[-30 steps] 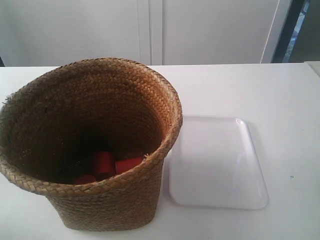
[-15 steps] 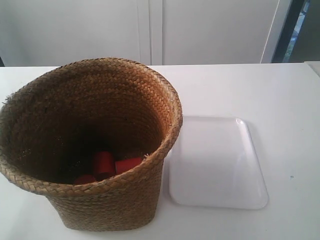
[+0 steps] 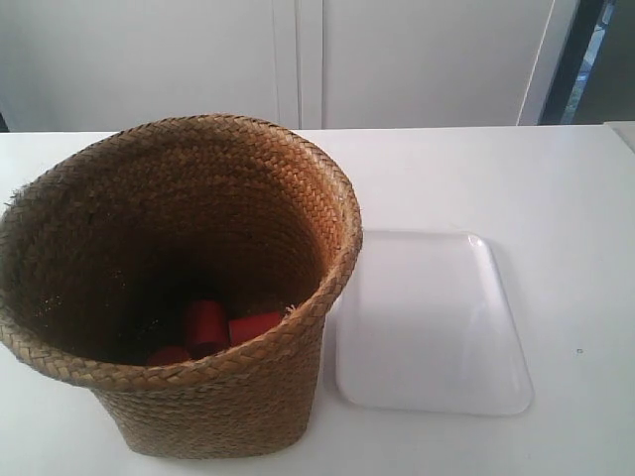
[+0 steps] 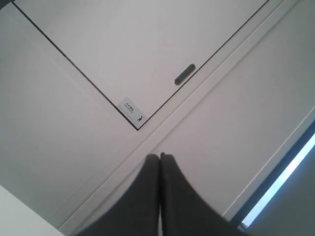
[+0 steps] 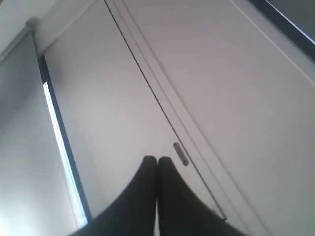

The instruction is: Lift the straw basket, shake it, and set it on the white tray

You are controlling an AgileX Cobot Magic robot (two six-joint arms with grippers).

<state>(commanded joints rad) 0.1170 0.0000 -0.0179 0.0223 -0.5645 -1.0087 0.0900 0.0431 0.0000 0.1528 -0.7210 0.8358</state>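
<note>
**Both grippers closed, basket beside tray**

1. Left gripper (image 4: pixel 160 156): the two dark fingers are pressed together along their length, with nothing between them. Beyond the tips is a pale cabinet front (image 4: pixel 98 49) carrying a slot handle (image 4: pixel 184 74) and a small label (image 4: pixel 133 109).
2. Right gripper (image 5: pixel 157 159): the fingers are together tip to tip, with nothing held. It also faces pale cabinet panels with a slot handle (image 5: pixel 180 154).
3. The straw basket (image 3: pixel 218 407) fills the left half of the exterior view. It stands upright on the white table (image 3: pixel 556 188) with its wide rim facing the camera. Several red pieces (image 3: pixel 205 325) lie on its dark floor.
4. The white tray (image 3: pixel 427 317) lies flat at centre right, just beside the basket. The basket's rim overlaps the tray's left edge in the picture. Whether the base touches the tray cannot be determined.
</note>
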